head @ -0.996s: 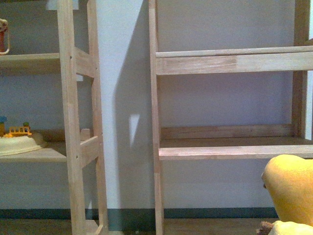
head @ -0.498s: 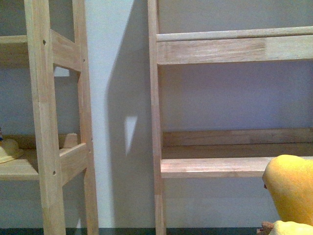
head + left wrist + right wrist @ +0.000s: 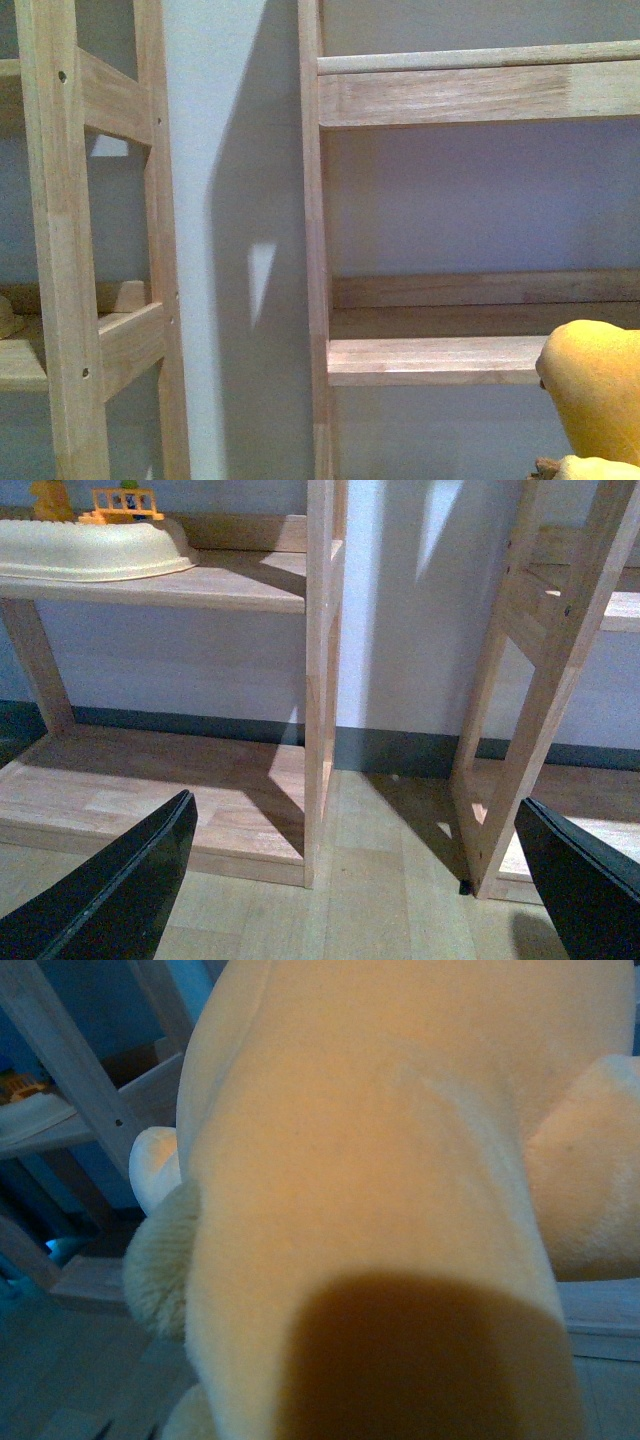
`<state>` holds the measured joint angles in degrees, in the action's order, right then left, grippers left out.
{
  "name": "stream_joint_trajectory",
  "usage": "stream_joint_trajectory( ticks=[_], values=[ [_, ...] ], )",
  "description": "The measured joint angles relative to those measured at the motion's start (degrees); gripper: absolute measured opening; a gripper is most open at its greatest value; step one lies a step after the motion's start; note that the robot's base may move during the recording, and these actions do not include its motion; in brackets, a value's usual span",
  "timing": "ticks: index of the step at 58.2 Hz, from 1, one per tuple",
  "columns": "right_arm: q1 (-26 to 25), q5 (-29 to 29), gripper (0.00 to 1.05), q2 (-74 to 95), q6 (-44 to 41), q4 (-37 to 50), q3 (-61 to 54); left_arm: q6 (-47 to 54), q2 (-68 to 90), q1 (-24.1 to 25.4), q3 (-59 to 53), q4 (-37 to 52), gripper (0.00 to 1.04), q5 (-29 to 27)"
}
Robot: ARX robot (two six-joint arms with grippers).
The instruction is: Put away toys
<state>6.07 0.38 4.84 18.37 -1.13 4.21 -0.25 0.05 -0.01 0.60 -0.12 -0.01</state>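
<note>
Your plush toy (image 3: 598, 400) hangs near the right end of the right-hand rack (image 3: 312, 250). Its orange-yellow bulk overlaps the front edge of the rack's lower shelf (image 3: 430, 360) and reaches below it. The toy fills the right wrist view, so the right jaws are hidden and you cannot tell whether they are clenched. Your left gripper (image 3: 352, 805) hovers at about shelf height, facing the gap between the two racks, with its jaws released and spread wide.

Left rack (image 3: 62, 260) and right rack (image 3: 435, 360), both pale wood, stood against a plain whitish wall (image 3: 230, 100). A light patch (image 3: 260, 275) sat between them, with a dark baseboard (image 3: 400, 748) and wood floor (image 3: 370, 880) below.
</note>
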Motion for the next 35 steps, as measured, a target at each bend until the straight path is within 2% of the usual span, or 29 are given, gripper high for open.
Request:
stream_joint_trajectory(
  ticks=[35],
  values=[
    [0.00,0.02,0.19,-0.02,-0.02,0.00,0.00,0.00,-0.02,0.00,0.00,0.00,0.99,0.00]
  ],
)
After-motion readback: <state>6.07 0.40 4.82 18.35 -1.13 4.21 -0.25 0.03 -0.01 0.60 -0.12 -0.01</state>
